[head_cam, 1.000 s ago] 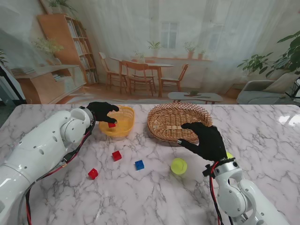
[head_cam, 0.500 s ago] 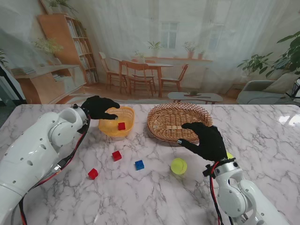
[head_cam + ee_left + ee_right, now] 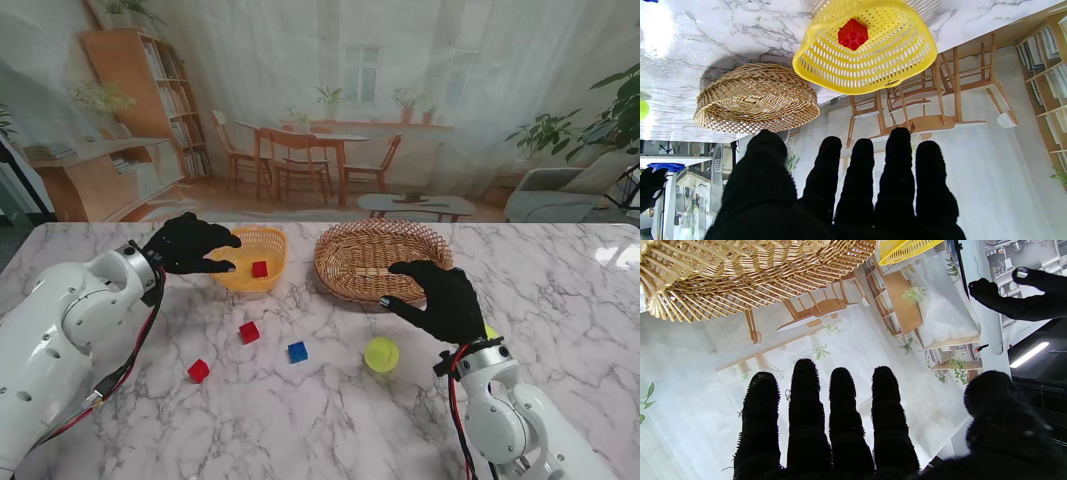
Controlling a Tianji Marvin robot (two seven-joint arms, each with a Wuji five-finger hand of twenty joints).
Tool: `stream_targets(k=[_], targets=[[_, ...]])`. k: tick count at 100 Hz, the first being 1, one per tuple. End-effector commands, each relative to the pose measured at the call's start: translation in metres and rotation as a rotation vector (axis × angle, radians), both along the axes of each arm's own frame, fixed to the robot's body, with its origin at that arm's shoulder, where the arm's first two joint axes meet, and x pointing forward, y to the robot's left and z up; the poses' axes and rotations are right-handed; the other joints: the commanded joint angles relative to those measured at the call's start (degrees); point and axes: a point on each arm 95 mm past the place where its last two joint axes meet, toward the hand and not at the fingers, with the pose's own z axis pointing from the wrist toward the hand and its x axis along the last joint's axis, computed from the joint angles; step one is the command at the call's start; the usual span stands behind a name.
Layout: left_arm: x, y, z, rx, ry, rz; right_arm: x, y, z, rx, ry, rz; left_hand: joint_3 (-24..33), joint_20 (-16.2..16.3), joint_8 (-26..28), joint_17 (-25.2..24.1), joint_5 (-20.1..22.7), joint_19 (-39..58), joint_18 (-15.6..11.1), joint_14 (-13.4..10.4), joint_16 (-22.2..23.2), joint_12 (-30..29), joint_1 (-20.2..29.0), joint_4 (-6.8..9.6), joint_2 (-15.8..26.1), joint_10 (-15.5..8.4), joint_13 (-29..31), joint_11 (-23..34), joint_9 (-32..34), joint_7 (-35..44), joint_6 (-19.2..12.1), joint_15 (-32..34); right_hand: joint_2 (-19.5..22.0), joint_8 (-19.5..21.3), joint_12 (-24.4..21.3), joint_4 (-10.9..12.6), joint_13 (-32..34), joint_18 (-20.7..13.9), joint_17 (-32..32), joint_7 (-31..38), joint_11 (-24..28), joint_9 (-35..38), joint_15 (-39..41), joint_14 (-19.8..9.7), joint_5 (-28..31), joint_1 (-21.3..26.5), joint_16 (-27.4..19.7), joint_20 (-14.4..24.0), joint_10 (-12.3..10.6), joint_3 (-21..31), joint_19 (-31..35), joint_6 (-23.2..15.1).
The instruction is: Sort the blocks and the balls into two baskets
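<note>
Marble worktop (image 3: pixel 560 280) carries a yellow basket (image 3: pixel 270 238) near its far edge, one red block (image 3: pixel 259 268) inside. Just beside it, rightward, sits the wicker basket (image 3: pixel 375 255). Mid-worktop lie two red blocks (image 3: pixel 248 331) (image 3: pixel 198 370), a blue block (image 3: pixel 297 351) and a yellow ball (image 3: pixel 381 354), well apart. The left hand (image 3: pixel 190 243) hovers empty, fingers spread, at the yellow basket's left rim; the right hand (image 3: pixel 442 297), likewise empty and spread, hovers nearer me than the wicker basket.
</note>
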Motion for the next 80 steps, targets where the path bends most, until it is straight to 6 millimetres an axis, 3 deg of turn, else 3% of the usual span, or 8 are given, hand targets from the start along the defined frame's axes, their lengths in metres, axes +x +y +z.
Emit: stream_targets(k=[1,29,42,53,56,80], targets=[[-0.007,-0.003,-0.006,0.016,0.021,-0.017,0.0,0.0,-0.003,-0.003,0.009,-0.002,-0.74,0.07,0.51,0.09,0.56,-0.12,1.6,1.17,-0.45,-0.28,-1.35,-1.7,1.74,0.55,-0.35,-1.69,0.93,-0.89,-0.01,-0.68,2.22,1.03,0.07,1.43,-0.02,0.99,-0.91,-0.97,-0.78,-0.57,0.7,0.38,0.21,1.39,0.39,0.6,0.44,-1.16,0.08,-1.06],[-0.027,-0.024,-0.02,0.007,0.104,-0.071,0.0,-0.002,-0.003,-0.004,0.01,-0.005,-0.72,1.81,-0.69,1.75,-2.42,3.02,0.77,1.34,1.1,0.08,-1.27,-1.71,0.98,0.89,0.78,-1.61,1.11,-3.48,2.88,1.19,2.23,1.03,0.08,1.44,-0.05,0.92,-0.9,-0.97,-0.79,-0.54,0.68,0.38,0.25,1.41,0.38,0.6,0.46,-1.14,0.07,-1.01],[-0.035,-0.033,-0.031,-0.003,0.153,-0.11,-0.001,-0.003,-0.003,0.003,0.007,-0.008,-0.64,2.29,-0.96,2.91,-1.95,4.37,0.25,1.42,1.72,0.46,-1.01,-1.66,0.47,0.92,1.83,-0.82,2.2,-3.56,3.53,2.11,2.21,1.03,0.09,1.43,-0.08,0.94,-0.96,-0.98,-0.77,-0.47,0.66,0.44,0.28,1.38,0.38,0.6,0.53,-1.17,0.05,-1.03],[-0.04,-0.04,-0.039,-0.03,0.201,-0.123,-0.002,-0.003,-0.003,0.001,0.005,-0.005,-0.5,2.39,-1.12,4.5,-1.05,5.45,0.2,2.84,1.89,0.81,-0.42,-1.6,-0.26,1.66,2.95,-0.02,3.2,-3.32,4.67,2.6,2.21,1.02,0.09,1.43,0.04,0.94,-0.92,-0.97,-0.76,-0.28,0.71,0.37,0.39,1.37,0.4,0.62,0.43,-1.18,0.06,-1.01],[-0.042,-0.042,-0.041,-0.037,0.218,-0.124,-0.001,-0.003,-0.003,0.0,0.004,-0.004,-0.45,2.35,-1.22,4.79,-1.03,5.66,0.13,1.93,1.82,0.85,-0.23,-1.57,-0.39,2.02,3.43,0.1,3.28,-3.37,4.93,2.69,2.2,1.02,0.09,1.43,0.01,0.99,-0.91,-0.99,-0.76,-0.22,0.68,0.37,0.37,1.36,0.39,0.62,0.44,-1.18,0.06,-1.02],[-0.047,-0.048,-0.059,0.006,0.274,-0.135,-0.001,-0.003,-0.003,-0.003,0.009,-0.003,-0.56,1.3,-1.91,4.98,-1.7,5.4,0.15,2.39,0.41,-0.38,-0.35,-1.66,-0.42,3.05,3.18,-1.39,1.1,-3.93,5.38,1.59,2.16,1.0,0.08,1.43,0.04,1.04,-0.94,-1.04,-0.9,-0.22,0.62,0.54,0.43,1.38,0.39,0.62,0.55,-1.17,0.03,-1.03]])
